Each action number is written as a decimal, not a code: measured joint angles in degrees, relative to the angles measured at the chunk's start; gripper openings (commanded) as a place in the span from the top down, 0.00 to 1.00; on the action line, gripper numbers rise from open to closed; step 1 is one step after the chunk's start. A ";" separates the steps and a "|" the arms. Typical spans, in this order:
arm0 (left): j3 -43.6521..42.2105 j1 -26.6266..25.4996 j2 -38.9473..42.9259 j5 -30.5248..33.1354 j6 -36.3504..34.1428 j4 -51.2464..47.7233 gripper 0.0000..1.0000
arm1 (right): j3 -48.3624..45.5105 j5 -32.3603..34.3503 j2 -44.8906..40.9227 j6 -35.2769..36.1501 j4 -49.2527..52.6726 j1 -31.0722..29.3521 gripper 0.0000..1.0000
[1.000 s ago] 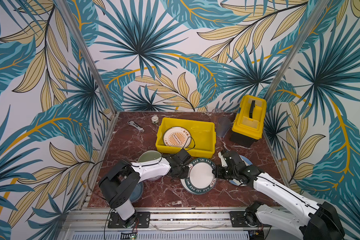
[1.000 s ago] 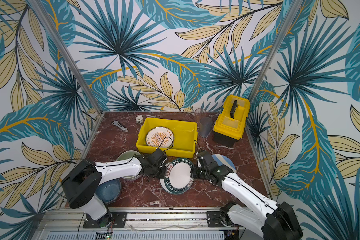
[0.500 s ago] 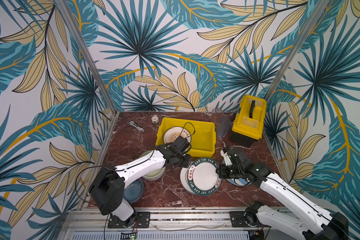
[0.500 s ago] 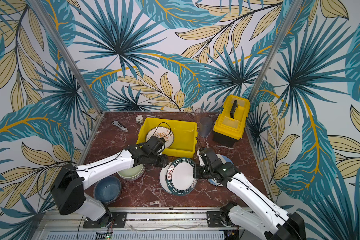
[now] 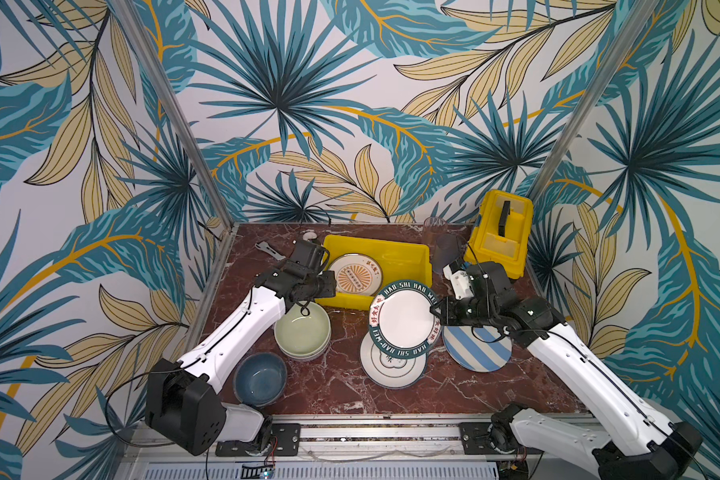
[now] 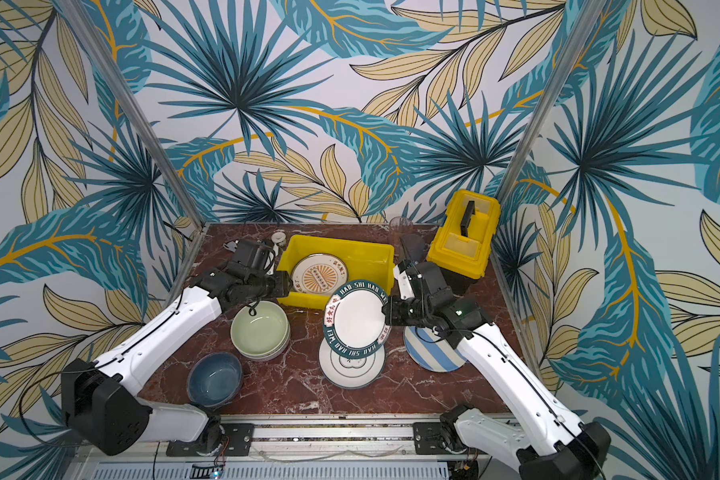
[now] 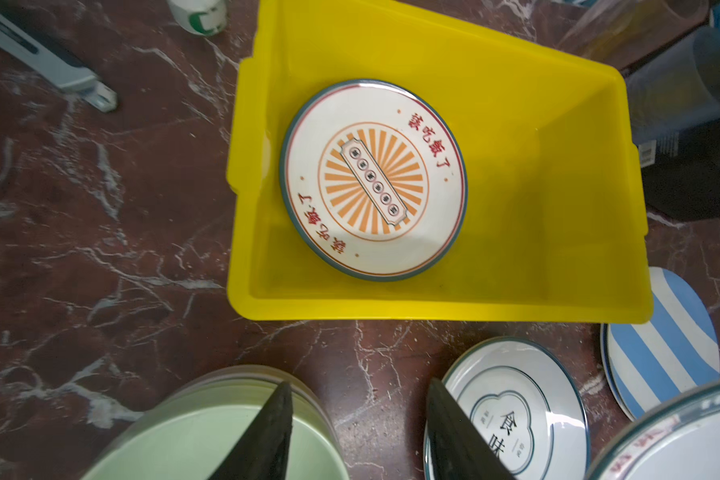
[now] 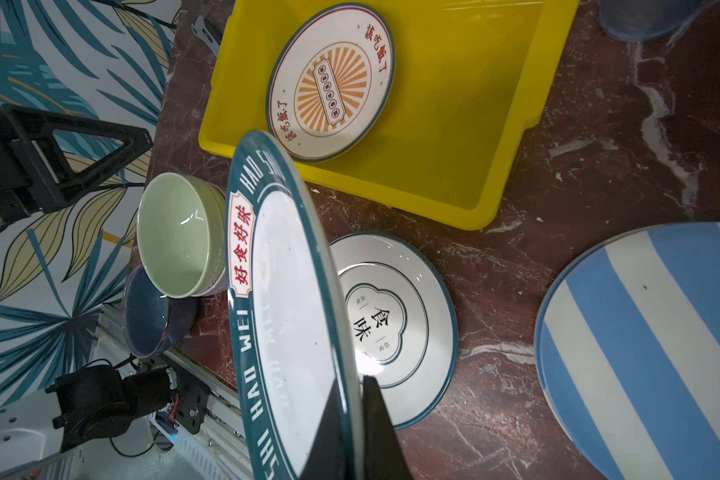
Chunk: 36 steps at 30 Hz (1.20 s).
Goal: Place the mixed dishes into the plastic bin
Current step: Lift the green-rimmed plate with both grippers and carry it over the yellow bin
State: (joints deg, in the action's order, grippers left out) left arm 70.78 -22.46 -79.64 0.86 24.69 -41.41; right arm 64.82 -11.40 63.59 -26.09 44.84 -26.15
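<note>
You've got a red marble counter point(image 5: 337, 386) boxed in by leaf-print walls point(image 5: 287, 104). At the back, the yellow bin point(image 5: 391, 245) holds one sunburst plate point(image 5: 354, 276). The left tool point(image 7: 358, 384) gapes empty by the green bowl point(image 5: 302, 330) — the right tool point(image 5: 435, 309) clamps the teal-rimmed plate point(image 5: 404, 320), tilted, near the bin's front rim; toolbox point(image 5: 501, 232) stands beside

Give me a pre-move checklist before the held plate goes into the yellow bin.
1. Grip: ok. The right pincer is shut on the rim of the green-rimmed plate.
2. Lift: ok. That plate hangs tilted above the white plate.
3. Room in the bin: ok. Only the sunburst plate lies in it, at its left end; the rest is bare.
4. Left pincer: ok. Open and empty, near the green bowl, by the bin's near left corner.
5. Plate's height over the bin's near wall: cannot tell.
</note>
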 measured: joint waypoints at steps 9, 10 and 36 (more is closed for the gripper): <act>4.11 7.74 -6.16 2.71 -5.33 -0.63 0.47 | 5.95 6.78 8.09 -1.05 -3.30 0.90 1.00; 4.63 8.22 -7.02 2.38 -5.97 -0.70 0.47 | 6.27 7.52 8.55 -1.11 -3.69 0.90 1.00; 13.29 14.16 -23.65 -10.43 -12.57 -1.16 0.58 | 12.55 11.78 21.81 -6.49 -17.33 1.01 1.00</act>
State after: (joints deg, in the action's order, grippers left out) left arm 84.07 -8.29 -103.28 -9.56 12.12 -42.57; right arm 77.36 0.38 85.41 -32.58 27.51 -25.15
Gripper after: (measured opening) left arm 0.434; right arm 0.081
